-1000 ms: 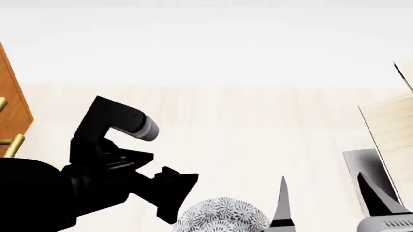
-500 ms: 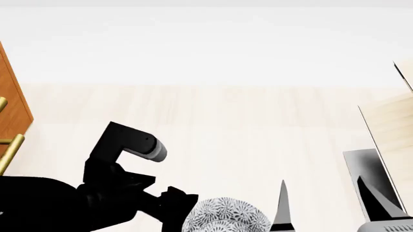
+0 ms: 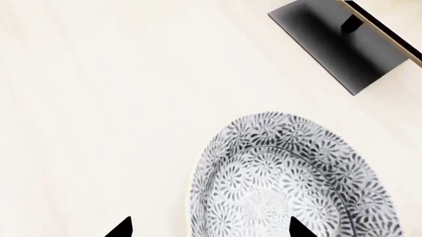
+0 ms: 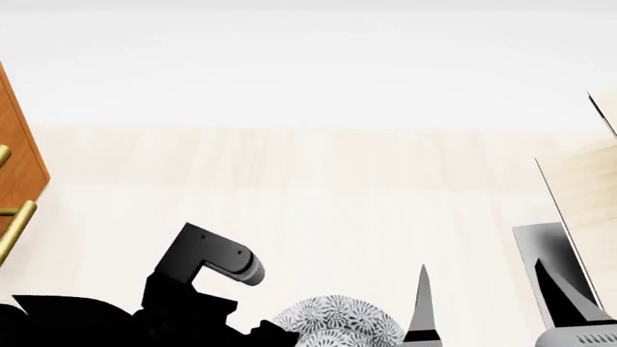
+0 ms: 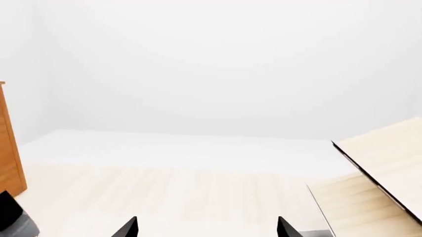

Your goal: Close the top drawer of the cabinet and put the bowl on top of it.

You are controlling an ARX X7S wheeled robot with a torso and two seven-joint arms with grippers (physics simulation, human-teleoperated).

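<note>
White bowl (image 3: 290, 182), fine grey leaf-flower pattern, low on pale tabletop (image 3: 99, 98), under left pincer (image 3: 207, 228) with tips spread astride its rim. Only rim (image 4: 337, 325) in head view. Right pincer (image 5: 207, 228) spread, empty. Cabinet (image 4: 19, 166) far left.

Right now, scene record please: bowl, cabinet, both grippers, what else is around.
bowl: on pale wood surface, patterned, not gripped
left gripper: jaws open, one tip each side of the bowl's near rim
right gripper: jaws open, nothing between, pointing at far wall
cabinet: far left edge, drawer state not visible
other: pale wood structure on right
</note>
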